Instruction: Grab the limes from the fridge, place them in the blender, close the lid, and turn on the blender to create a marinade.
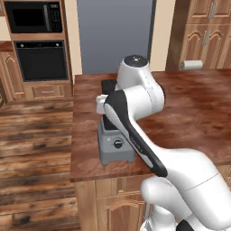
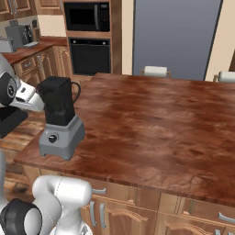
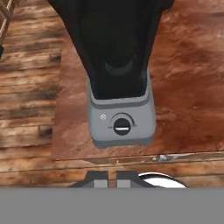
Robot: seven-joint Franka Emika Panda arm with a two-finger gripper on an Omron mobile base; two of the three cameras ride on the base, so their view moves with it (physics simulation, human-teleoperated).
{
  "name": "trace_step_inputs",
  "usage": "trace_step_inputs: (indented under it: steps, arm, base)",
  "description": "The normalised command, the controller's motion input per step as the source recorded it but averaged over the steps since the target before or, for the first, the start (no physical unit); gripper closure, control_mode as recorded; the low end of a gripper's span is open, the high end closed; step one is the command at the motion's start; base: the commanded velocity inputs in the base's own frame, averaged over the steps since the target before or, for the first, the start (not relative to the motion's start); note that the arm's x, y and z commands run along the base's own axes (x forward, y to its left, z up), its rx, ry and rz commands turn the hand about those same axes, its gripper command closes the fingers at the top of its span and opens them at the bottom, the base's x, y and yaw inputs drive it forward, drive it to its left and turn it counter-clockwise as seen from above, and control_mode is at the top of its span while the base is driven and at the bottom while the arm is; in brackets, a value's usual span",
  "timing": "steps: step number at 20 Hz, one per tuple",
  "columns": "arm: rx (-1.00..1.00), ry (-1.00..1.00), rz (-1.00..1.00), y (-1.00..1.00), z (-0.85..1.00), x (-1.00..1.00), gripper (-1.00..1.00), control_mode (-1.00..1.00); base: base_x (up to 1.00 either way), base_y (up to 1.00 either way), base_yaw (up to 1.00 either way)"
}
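Gripper [image 3: 111, 178] clenched and empty beside the blender [image 3: 119, 87]

Blender stands at the counter's [image 2: 151, 124] left corner, lower left of the right base view; the arm hides most of its jar in the left base view. Fridge [image 1: 115, 34] top centre, closed. Dial [image 3: 122, 126] markings too small to read, no legible labels

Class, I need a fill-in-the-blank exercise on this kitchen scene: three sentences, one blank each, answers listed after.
1. The blender stands on the wooden ____.
2. Its grey base carries one round black ____.
3. The fingers of the hand are ____.

Missing words: counter; dial; shut
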Motion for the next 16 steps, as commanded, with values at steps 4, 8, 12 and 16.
trace_step_inputs:
  steps: [4, 8, 12, 16]
  arm:
    - [-0.06, 0.04, 0.12, 0.24, -0.09, -0.03, 1.0, -1.0]
    - [-0.02, 0.0, 0.07, 0.19, -0.01, 0.0, 1.0, -1.0]
    - [-0.06, 0.0, 0.06, 0.03, -0.32, 0.0, 1.0, -1.0]
    - [-0.1, 0.0, 0.05, 0.01, -0.82, 0.06, 1.0, -1.0]
  base:
    - [0.0, 0.0, 0.0]
    - [0.0, 0.0, 0.0]
    - [0.0, 0.0, 0.0]
    - [0.0, 0.0, 0.0]
